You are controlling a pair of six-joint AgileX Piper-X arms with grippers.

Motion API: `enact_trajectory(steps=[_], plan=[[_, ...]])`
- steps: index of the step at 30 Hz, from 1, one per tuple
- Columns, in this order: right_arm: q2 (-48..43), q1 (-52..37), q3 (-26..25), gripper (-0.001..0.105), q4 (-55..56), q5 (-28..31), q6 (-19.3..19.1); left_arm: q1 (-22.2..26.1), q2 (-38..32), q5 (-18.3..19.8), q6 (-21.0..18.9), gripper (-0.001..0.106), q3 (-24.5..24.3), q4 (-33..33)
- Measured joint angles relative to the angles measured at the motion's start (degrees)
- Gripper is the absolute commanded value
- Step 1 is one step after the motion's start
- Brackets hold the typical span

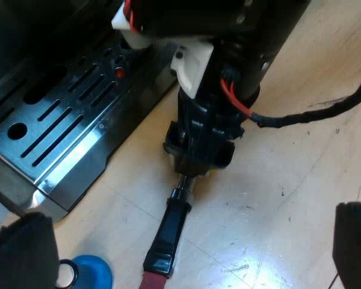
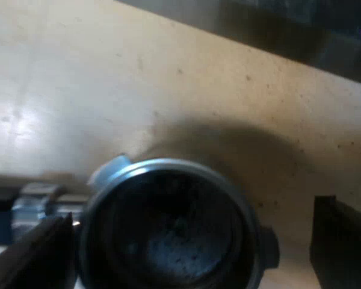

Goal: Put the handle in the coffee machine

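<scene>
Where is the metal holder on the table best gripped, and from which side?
Probably at its round basket, from above: the holder lies flat, mouth up, and the open right gripper straddles its rim. The slim handle might twist.

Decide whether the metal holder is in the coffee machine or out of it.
Out. The holder lies on the table beside the drip tray, its dark handle flat on the wood.

A round metal holder (image 2: 168,223), its basket dark inside, lies on the pale wooden table (image 2: 168,78), with its silver neck (image 2: 39,201) leading away from the rim. The right gripper (image 2: 186,247) straddles the basket with its two black fingers (image 2: 340,241) spread wide. One sits close by the rim and the other stands clear of a side lug.
</scene>
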Motion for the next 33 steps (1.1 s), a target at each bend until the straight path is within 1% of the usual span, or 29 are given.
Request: enact_trajectory(steps=[7,13,15,16,17,19,20,22,23,31,33], plan=[[2.94,-1.14,0.00,0.079,-2.59,-4.33,0.00,0.00,0.00,0.00,0.00,0.093,0.00,0.00],[3.57,-1.13,0.00,0.079,-2.84,-5.66,0.00,0.00,0.00,0.59,0.00,0.093,0.00,0.00],[3.57,-1.13,0.00,0.076,-2.84,-5.76,0.00,0.00,0.00,0.60,0.00,0.093,0.00,0.00],[3.57,-1.13,0.00,0.073,-2.84,-5.76,0.00,0.00,0.00,0.75,0.00,0.093,0.00,0.00],[3.57,-1.13,0.00,0.061,-2.84,-6.00,-0.49,0.00,0.00,0.74,0.00,0.093,0.00,0.00],[3.57,-1.13,-0.04,0.041,-2.66,-6.86,-0.46,0.00,0.00,0.85,0.43,0.093,0.00,0.00],[3.57,-1.13,-0.04,0.035,-2.35,-6.87,-0.58,0.00,0.00,0.84,0.50,0.093,0.00,0.00],[3.57,-1.13,-0.18,0.011,-1.48,-7.26,-0.53,0.00,0.00,0.84,0.67,0.093,0.00,0.00],[3.57,-1.13,-0.16,0.001,-1.00,-7.28,-0.63,0.00,0.00,0.84,0.65,0.093,0.00,0.00],[2.80,-1.13,-0.30,0.000,3.14,-8.55,-1.12,0.00,0.00,1.08,0.78,0.093,0.00,0.00],[1.92,-1.13,-0.30,0.000,5.92,-8.53,-1.42,0.00,0.00,1.08,0.78,0.093,0.00,0.00]])
